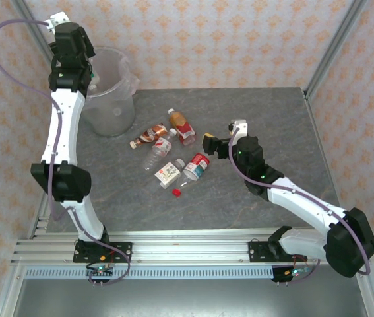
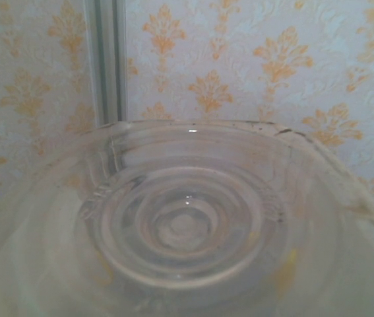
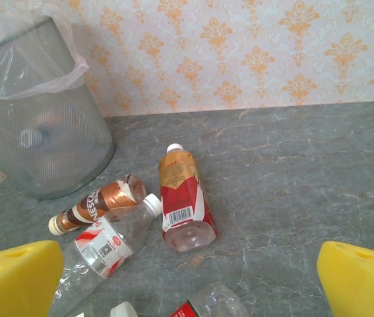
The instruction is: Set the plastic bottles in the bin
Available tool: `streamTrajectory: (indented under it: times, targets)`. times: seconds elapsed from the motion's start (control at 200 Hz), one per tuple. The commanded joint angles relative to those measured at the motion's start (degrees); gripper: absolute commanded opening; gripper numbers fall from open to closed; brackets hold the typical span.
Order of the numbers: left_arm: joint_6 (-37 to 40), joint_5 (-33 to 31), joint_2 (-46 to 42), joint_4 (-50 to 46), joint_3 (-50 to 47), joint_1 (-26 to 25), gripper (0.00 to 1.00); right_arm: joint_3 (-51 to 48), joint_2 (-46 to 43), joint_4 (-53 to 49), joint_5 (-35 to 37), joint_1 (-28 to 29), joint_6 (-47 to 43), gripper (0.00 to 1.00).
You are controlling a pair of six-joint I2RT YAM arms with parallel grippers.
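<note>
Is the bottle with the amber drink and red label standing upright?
No, the red-labelled amber bottle lies on its side on the grey table.

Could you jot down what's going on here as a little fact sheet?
Bin: far left of the table, bag-lined
Left gripper: above the bin, with a clear bottle base close to its camera
Right gripper: open, empty, facing the bottles
Bottles: five lying mid-table
Red cap: loose, beside them
</note>
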Motion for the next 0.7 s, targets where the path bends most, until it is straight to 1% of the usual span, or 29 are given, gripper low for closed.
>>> streamTrajectory:
  times: [0.0,0.11,0.225,0.345,0.46,0.611,0.696]
  targets:
    - [-2.7,2.0,4.6,-10.5,7.6,1.6,0.61,-0.5,-1.4,-0.6,0.8,-0.1,1.4,0.99]
    - [-2.8,2.3,8.2,-15.0,11.2,1.9,0.61,-0.6,-1.7,-1.0,0.6,-0.1,1.3,0.99]
    - [-4.2,3.6,9.6,-17.7,10.9,2.4,0.62,-0.6,-1.6,-1.7,0.4,-0.1,1.3,0.99]
    - [-6.7,3.4,10.8,-20.7,10.6,2.4,0.65,-0.7,-1.6,-2.0,0.3,-0.1,1.5,0.99]
    - [-9.5,3.4,12.1,-22.5,10.8,2.6,0.73,-0.5,-1.5,-2.2,0.1,-0.1,1.3,0.99]
    - [-12.5,5.4,13.3,-24.4,13.2,2.8,0.88,-0.2,-1.7,-3.1,0.1,-0.1,1.3,0.99]
    - [-13.1,7.1,13.5,-25.5,15.2,2.8,0.93,-0.2,-1.7,-3.6,-0.2,-0.1,1.3,0.99]
